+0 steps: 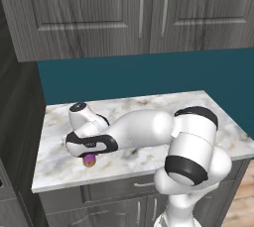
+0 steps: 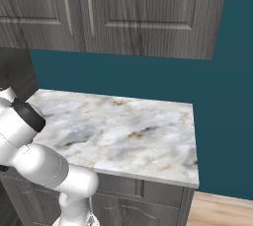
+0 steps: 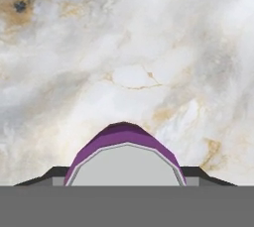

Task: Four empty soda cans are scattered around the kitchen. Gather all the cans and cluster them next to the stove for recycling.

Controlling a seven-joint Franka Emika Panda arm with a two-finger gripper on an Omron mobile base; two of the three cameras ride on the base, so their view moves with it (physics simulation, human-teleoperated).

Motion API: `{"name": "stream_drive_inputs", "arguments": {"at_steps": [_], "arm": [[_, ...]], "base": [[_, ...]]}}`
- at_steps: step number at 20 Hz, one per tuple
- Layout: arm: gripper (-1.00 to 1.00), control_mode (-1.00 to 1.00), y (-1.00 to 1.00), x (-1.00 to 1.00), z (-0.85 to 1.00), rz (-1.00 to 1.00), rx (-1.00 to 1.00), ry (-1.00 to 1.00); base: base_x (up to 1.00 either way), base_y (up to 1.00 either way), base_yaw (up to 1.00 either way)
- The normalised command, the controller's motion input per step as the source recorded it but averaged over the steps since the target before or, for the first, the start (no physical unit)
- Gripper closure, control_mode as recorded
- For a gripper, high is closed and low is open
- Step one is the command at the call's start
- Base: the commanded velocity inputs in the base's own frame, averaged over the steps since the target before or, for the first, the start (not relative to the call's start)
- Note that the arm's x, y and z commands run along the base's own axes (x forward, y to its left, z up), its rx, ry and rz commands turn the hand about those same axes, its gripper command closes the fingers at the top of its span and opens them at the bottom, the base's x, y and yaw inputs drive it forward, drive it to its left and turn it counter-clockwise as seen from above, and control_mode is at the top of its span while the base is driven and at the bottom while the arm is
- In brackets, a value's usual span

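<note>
Marble-patterned bench (image 1: pixel 208 117) under grey wood-grain upper cabinets (image 1: pixel 99 8), with a teal wall (image 1: pixel 149 72) between them — that is what I have on both base cameras. Lower cabinet fronts (image 1: pixel 124 196) with metal handles run beneath the bench edge.

From the left base camera, the arm (image 1: pixel 144 129) rises at lower right and reaches leftward, low over the bench, its wrist bent down near the front left part of the surface. Just under the wrist I see a small patch of purple-magenta: the soda can (image 1: pixel 89 160), standing on the bench near its front edge, mostly covered by the hand.

Hand camera looks straight down on the marble. The can (image 3: pixel 124 164) sits at the bottom of that picture, silver top facing the lens with a purple rim around it. The tool (image 3: pixel 124 179) straddles it — one dark fingertip (image 3: pixel 52 175) shows just left of the can and the other just right. I cannot tell whether the fingers press on the can or stand just clear of it.

Right base camera gives me the arm's shoulder and elbow at lower left, and the right half of the bench running to the teal wall.
</note>
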Motion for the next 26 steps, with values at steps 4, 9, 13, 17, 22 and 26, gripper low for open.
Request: {"name": "stream_drive_inputs", "arguments": {"at_steps": [4, 9, 13, 17, 22, 26], "arm": [[1.00, -1.00, 0.00, 0.00, 0.05, -0.02, 0.01, 0.00], [1.00, -1.00, -0.17, -0.13, 0.55, 0.00, 0.12, 0.00], [1.00, -1.00, -0.25, -0.30, 0.74, 0.00, 0.14, -0.01], [1.00, -1.00, -0.35, -0.39, 0.63, 0.00, 0.10, 0.00], [1.00, -1.00, -0.62, -0.39, 0.51, 0.00, 0.10, 0.01], [1.00, -1.00, -0.29, -0.20, 0.33, 0.03, 0.05, 0.04]], "base": [[0.00, 0.00, 0.00], [0.00, 0.00, 0.00], [0.00, 0.00, 0.00], [0.00, 0.00, 0.00], [0.00, 0.00, 0.00], [0.00, 0.00, 0.00]]}}
